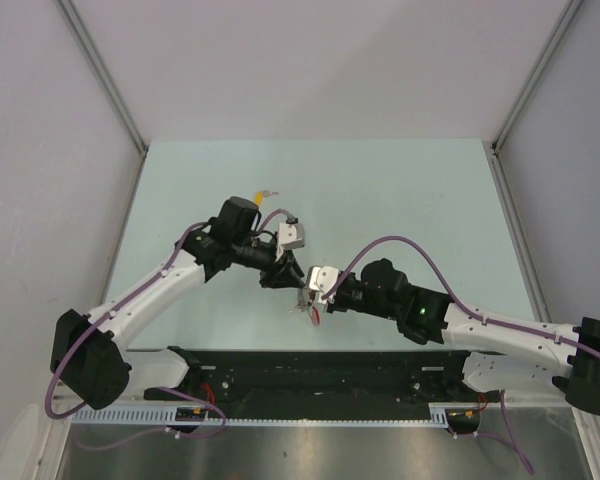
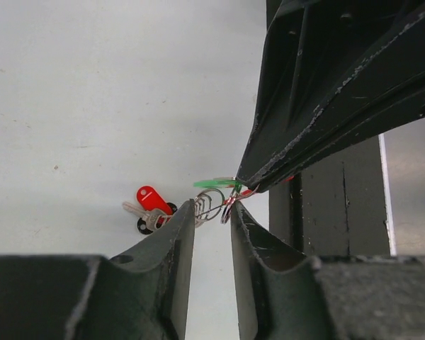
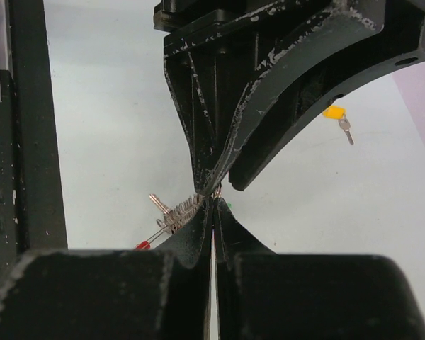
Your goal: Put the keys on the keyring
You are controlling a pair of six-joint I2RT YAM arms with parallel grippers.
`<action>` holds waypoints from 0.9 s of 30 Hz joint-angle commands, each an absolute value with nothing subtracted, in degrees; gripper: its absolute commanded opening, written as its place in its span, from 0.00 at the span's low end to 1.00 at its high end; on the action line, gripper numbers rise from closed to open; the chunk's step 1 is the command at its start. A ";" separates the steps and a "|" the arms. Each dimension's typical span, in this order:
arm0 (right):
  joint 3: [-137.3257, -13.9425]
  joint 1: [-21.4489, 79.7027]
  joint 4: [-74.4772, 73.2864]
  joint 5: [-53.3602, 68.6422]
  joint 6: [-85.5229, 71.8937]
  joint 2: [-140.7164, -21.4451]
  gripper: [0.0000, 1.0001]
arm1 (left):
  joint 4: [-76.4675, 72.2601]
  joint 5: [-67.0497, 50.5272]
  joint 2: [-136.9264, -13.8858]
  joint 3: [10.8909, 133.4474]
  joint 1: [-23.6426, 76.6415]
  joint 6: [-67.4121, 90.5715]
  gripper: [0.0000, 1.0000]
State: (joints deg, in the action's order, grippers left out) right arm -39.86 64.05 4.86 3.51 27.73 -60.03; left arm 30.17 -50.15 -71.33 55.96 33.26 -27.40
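Observation:
The keyring (image 1: 305, 304) hangs between both grippers well above the table near its front middle. In the left wrist view its silver coils (image 2: 207, 207) span my left gripper (image 2: 212, 210), whose fingertips are closing on them; a red tag (image 2: 151, 197) and a black tag (image 2: 143, 226) trail to the left. My right gripper (image 3: 214, 205) is shut on the green key (image 2: 216, 183), tip to tip with the left gripper (image 3: 223, 188). The key's green head pokes out beside the ring. The yellow key (image 1: 263, 193) lies alone on the table farther back and also shows in the right wrist view (image 3: 334, 112).
The black base rail (image 1: 310, 370) runs along the table's near edge in front of the grippers. White walls and metal posts (image 1: 110, 90) enclose the pale green table (image 1: 420, 190) on three sides.

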 commanded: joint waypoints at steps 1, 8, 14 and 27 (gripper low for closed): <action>-41.48 64.42 7.38 3.78 28.21 -58.97 0.00 | 32.52 -57.13 -71.63 58.01 33.57 -28.48 0.27; -41.49 64.42 5.89 1.85 28.13 -58.18 0.00 | 27.36 -54.32 -68.21 56.00 33.57 -23.14 0.00; -41.31 64.60 3.52 0.00 26.98 -58.19 0.00 | 13.66 -48.70 -60.21 49.68 33.49 -10.23 0.00; -38.32 65.21 11.49 2.19 22.68 -59.50 0.00 | -14.57 -36.22 -48.87 33.58 35.06 8.96 0.00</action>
State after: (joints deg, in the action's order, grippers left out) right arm -39.64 64.75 6.33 0.89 25.50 -59.02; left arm -0.97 -40.93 -51.20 36.12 33.89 2.46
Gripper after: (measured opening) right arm 0.008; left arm 0.006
